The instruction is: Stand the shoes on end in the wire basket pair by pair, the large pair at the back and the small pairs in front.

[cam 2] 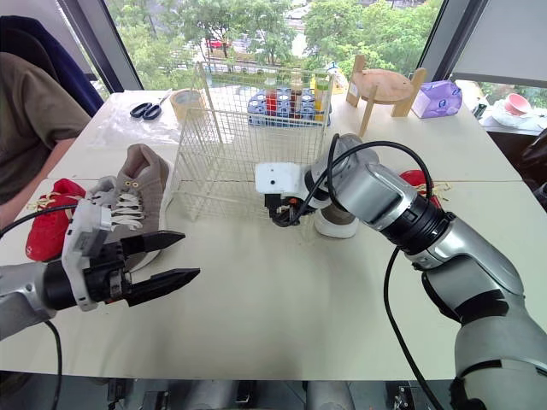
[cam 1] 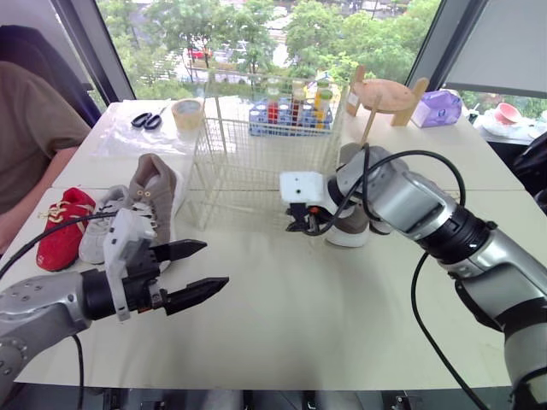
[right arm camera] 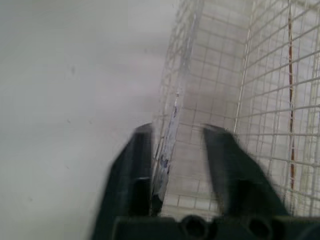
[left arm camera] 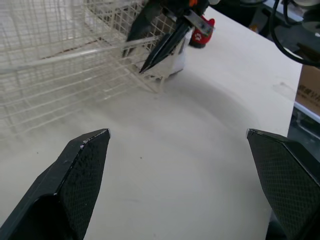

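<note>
right gripper [right arm camera: 178, 129] fingers apart, straddling near right corner wall of wire basket [cam 1: 256, 128]. left gripper [cam 1: 215, 263] spread wide over near left, beside large grey shoe [cam 1: 154, 192] left of basket. bare table [cam 1: 282, 316] between arms.

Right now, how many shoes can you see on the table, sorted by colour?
Red shoes: 2
Large grey-brown shoes: 2
Small white shoes: 2
Total: 6 shoes in sight
</note>
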### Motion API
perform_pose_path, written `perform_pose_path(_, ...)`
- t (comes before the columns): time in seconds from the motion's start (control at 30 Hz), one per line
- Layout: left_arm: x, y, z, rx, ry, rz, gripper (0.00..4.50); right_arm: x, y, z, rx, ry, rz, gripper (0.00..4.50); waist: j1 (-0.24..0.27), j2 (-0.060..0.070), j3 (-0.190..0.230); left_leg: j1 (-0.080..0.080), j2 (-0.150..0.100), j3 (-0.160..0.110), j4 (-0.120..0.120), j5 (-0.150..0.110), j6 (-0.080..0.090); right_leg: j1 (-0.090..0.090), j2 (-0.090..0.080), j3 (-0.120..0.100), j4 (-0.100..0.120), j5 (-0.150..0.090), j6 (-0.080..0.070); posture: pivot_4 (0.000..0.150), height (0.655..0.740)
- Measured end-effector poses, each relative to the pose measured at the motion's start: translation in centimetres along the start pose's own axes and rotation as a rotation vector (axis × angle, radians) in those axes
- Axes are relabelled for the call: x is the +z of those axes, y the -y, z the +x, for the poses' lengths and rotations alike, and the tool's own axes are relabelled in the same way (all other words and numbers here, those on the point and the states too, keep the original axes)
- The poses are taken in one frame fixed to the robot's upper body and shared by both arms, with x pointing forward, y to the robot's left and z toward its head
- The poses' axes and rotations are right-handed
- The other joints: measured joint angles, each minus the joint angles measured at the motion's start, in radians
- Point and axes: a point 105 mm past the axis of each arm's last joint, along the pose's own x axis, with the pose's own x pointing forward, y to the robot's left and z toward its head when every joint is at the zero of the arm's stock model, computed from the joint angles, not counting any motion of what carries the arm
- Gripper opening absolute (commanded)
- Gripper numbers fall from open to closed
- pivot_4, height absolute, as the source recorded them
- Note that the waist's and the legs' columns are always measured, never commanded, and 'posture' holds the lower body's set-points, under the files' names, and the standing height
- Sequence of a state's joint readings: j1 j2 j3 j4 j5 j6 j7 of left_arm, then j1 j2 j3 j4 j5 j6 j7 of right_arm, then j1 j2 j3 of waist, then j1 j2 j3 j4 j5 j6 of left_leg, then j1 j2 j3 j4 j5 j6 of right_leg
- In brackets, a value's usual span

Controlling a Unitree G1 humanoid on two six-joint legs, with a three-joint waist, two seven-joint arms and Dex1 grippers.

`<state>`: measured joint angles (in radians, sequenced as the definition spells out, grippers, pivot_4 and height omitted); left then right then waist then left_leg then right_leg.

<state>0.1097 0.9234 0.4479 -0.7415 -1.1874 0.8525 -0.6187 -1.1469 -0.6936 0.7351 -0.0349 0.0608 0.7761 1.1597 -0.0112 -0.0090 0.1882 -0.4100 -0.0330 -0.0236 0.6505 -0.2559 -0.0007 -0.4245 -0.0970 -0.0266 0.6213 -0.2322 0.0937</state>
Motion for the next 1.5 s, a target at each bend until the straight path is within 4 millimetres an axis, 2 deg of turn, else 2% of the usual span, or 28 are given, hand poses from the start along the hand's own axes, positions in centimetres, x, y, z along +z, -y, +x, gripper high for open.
perform_pose_path(0.1,-0.2,-0.1,0.2,0.013,0.01,0.004,4.5,-1.2,0.9,-0.4,-0.05,-0.048,-0.004,0.07,-0.001,0.0,0.0,0.0,-0.001,0.0,0.0,0.0,0.0,-0.001,0.0,0.001,0.002,0.0,-0.001,0.15,0.74)
perform_pose_path(0.3,-0.5,-0.6,0.4,0.037,0.004,0.019,4.5,-1.0,0.4,-0.2,-0.028,-0.018,-0.122,0.07,-0.002,0.0,0.0,0.001,-0.001,0.0,0.0,0.001,-0.001,-0.002,0.0,0.001,0.006,0.001,0.001,0.15,0.74)
perform_pose_path(0.7,-1.7,-0.9,1.0,0.042,-0.023,0.001,4.5,0.2,-0.2,0.1,0.01,0.005,-0.059,0.07,-0.006,0.0,0.0,0.001,-0.001,0.0,0.0,0.001,-0.002,-0.003,0.0,0.001,0.008,0.001,0.002,0.15,0.74)
perform_pose_path(0.8,-1.9,-0.8,1.3,0.034,-0.017,-0.015,4.5,0.8,-0.2,0.4,0.013,0.026,-0.077,1.01,-0.006,0.0,0.0,0.001,0.0,-0.001,0.0,0.001,-0.002,-0.003,0.001,0.001,0.008,0.001,0.002,0.15,0.74)
perform_pose_path(0.93,-1.9,-0.9,1.3,0.041,-0.013,-0.011,4.5,1.1,-0.1,0.3,0.007,0.035,-0.097,3.04,-0.001,0.0,0.0,0.001,-0.001,-0.001,0.0,0.001,-0.002,-0.003,0.0,0.001,0.008,0.001,0.002,0.15,0.74)
perform_pose_path(0.97,-1.9,-0.9,1.3,0.04,-0.011,-0.013,4.5,1.4,0.0,0.2,0.001,0.048,-0.086,3.42,-0.001,0.0,0.0,0.001,-0.001,-0.001,0.001,0.001,-0.002,-0.003,0.0,0.001,0.008,0.001,0.002,0.15,0.74)
perform_pose_path(1.07,-1.4,-0.7,1.5,0.025,0.004,-0.011,4.5,3.3,1.3,-1.6,-0.052,0.161,0.027,3.42,0.0,0.0,0.0,0.001,-0.001,-0.001,0.001,0.001,-0.002,-0.003,0.0,0.001,0.009,0.001,0.002,0.15,0.74)
perform_pose_path(1.13,-1.2,-0.6,1.6,0.008,0.018,-0.021,4.5,4.5,2.7,-4.4,-0.131,0.254,0.108,3.42,0.002,0.0,0.0,0.001,-0.001,-0.002,0.0,0.001,-0.002,-0.003,0.0,0.0,0.009,0.001,0.002,0.15,0.74)
perform_pose_path(1.2,-0.9,-0.4,1.7,-0.011,0.036,-0.053,4.5,4.8,4.3,-8.0,-0.246,0.372,0.239,3.42,0.005,0.0,0.0,0.001,-0.001,-0.003,0.0,0.001,-0.002,-0.002,-0.001,0.0,0.008,0.001,0.001,0.15,0.74)
perform_pose_path(1.23,-0.8,-0.3,1.8,-0.015,0.048,-0.067,4.5,4.5,4.8,-9.5,-0.297,0.423,0.296,3.7,0.006,-0.001,0.0,0.001,-0.001,-0.003,0.001,0.001,-0.002,-0.002,-0.001,0.0,0.008,0.001,0.001,0.15,0.74)
perform_pose_path(1.33,0.2,-0.5,2.1,-0.028,0.12,-0.12,4.5,2.5,5.4,-12.9,-0.46,0.615,0.459,4.47,0.013,-0.003,-0.001,0.001,-0.001,-0.003,0.001,0.001,-0.002,-0.001,-0.001,0.0,0.008,0.001,0.001,0.15,0.74)
perform_pose_path(1.37,0.5,-0.5,2.3,-0.032,0.141,-0.134,4.5,1.1,5.4,-13.4,-0.532,0.655,0.518,4.47,0.016,-0.002,-0.001,0.001,-0.001,-0.003,0.001,0.001,-0.002,-0.001,-0.001,0.0,0.008,0.001,0.002,0.15,0.74)
perform_pose_path(1.5,0.2,0.2,3.6,-0.081,0.125,-0.173,4.5,-5.3,3.6,-12.3,-0.765,0.633,0.756,4.47,0.022,-0.002,-0.002,0.001,-0.002,-0.002,0.0,0.002,-0.002,-0.002,-0.001,0.001,0.009,0.001,0.002,0.15,0.74)
